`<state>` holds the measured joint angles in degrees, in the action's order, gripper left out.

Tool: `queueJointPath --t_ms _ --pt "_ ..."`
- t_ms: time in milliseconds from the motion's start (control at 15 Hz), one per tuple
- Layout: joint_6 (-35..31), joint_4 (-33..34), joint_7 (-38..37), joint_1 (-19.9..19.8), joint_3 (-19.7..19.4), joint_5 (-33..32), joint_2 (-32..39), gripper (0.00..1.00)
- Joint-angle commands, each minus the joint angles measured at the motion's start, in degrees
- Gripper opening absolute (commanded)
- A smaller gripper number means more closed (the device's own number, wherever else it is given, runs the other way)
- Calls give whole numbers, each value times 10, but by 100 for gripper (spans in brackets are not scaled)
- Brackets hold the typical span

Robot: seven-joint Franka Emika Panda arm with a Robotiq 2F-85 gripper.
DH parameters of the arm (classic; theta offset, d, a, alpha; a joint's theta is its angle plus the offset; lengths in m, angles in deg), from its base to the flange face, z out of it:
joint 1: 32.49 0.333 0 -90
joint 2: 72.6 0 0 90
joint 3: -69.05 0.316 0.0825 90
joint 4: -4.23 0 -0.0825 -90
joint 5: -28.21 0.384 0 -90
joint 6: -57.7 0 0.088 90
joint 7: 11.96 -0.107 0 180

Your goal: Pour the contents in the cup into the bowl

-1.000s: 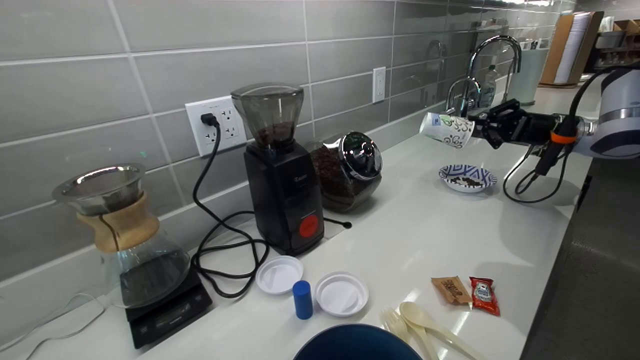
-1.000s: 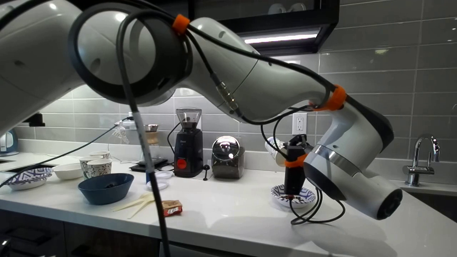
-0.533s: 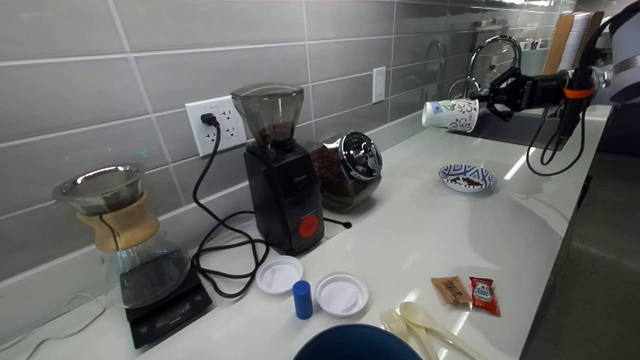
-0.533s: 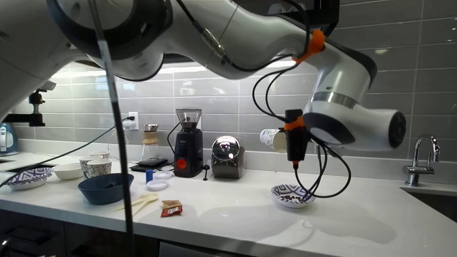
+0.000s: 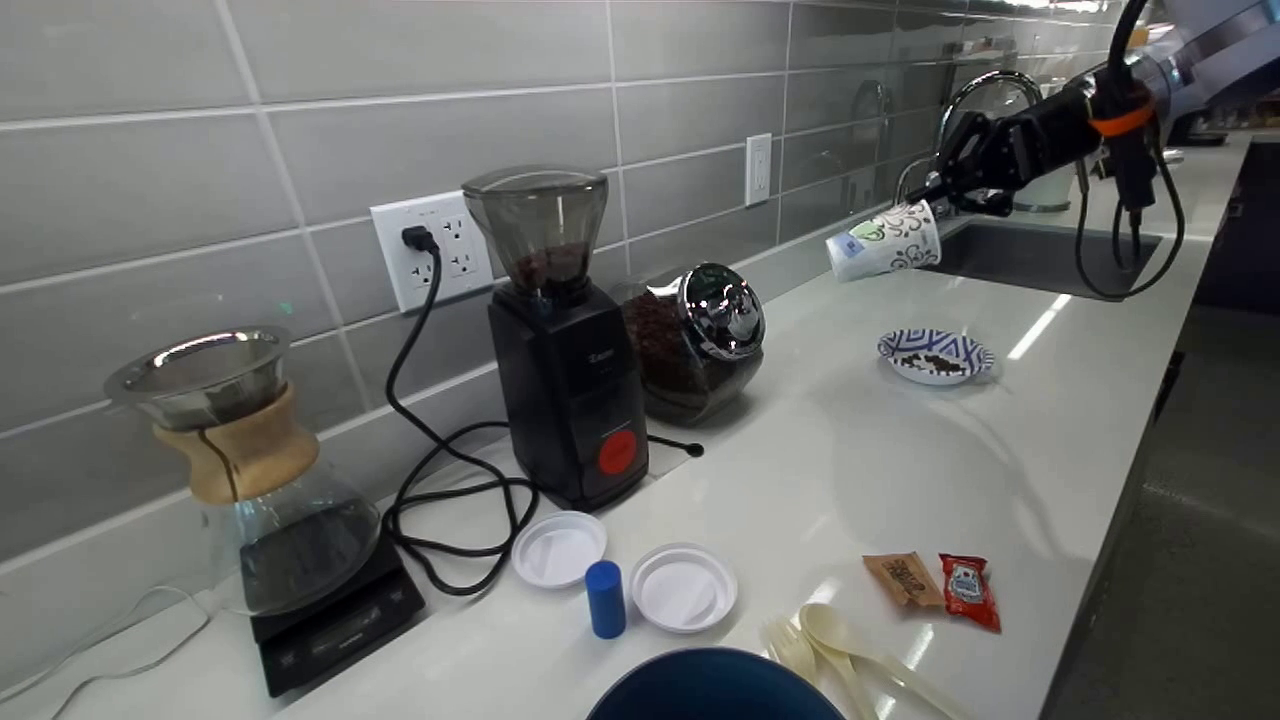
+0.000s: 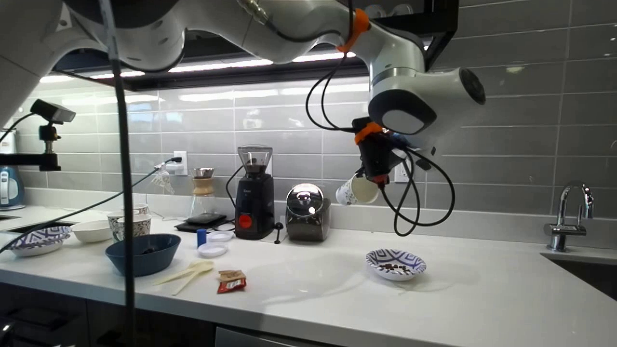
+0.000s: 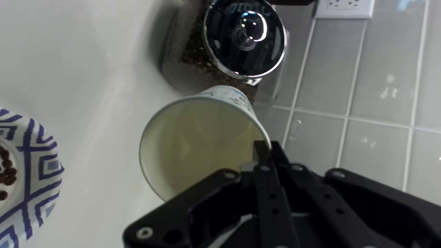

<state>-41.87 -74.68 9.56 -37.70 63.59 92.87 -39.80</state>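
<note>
My gripper [image 7: 269, 146] is shut on the rim of the white patterned cup [image 5: 885, 240], one finger inside and one outside. It holds the cup in the air, above the counter, near the tiled wall. The cup lies tilted, its base lower than its mouth; the mouth faces back toward my wrist in the wrist view [image 7: 196, 137]. Inside I see only a tiny dark speck. The blue-patterned bowl [image 5: 912, 344] stands on the counter with brown beans [image 6: 393, 268] in it. It shows at the left edge of the wrist view [image 7: 34, 165]. The cup is not over the bowl.
A glass bean jar with a shiny lid [image 7: 244, 38] stands by the wall, just beyond the cup in the wrist view. Beside it is the black grinder [image 5: 570, 400]. A sink [image 5: 1050, 262] lies beyond the bowl. A dark-blue bowl [image 6: 142, 255] and snack packets [image 6: 231, 284] are on the counter.
The arm has risen and moved away from the bowl, carrying the cup. The cup has rotated so its base now dips lower than its mouth. The bowl and its beans have not moved.
</note>
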Motion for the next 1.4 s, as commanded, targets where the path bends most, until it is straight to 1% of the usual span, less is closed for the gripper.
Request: queueJointPath --t_ms 0,200,333,533,600,733,1000,1067,1200,1333 --pt "-71 -93 -27 40 1 -105 -73 1" --pt "-107 -131 -62 68 11 -207 -113 1" --pt "-119 -153 -94 84 22 -281 -139 1" --pt "-111 -171 -137 103 45 -392 -171 1" --pt "-100 -132 -113 70 60 -345 -132 4" --pt "-99 -144 -131 83 67 -378 -151 4" --pt "-100 -154 -133 83 66 -386 -158 4" --pt "-100 -155 -133 83 66 -386 -158 1" --pt "-130 -163 -201 110 59 -465 -159 1" --pt "-148 -173 -251 129 64 -532 -160 1"
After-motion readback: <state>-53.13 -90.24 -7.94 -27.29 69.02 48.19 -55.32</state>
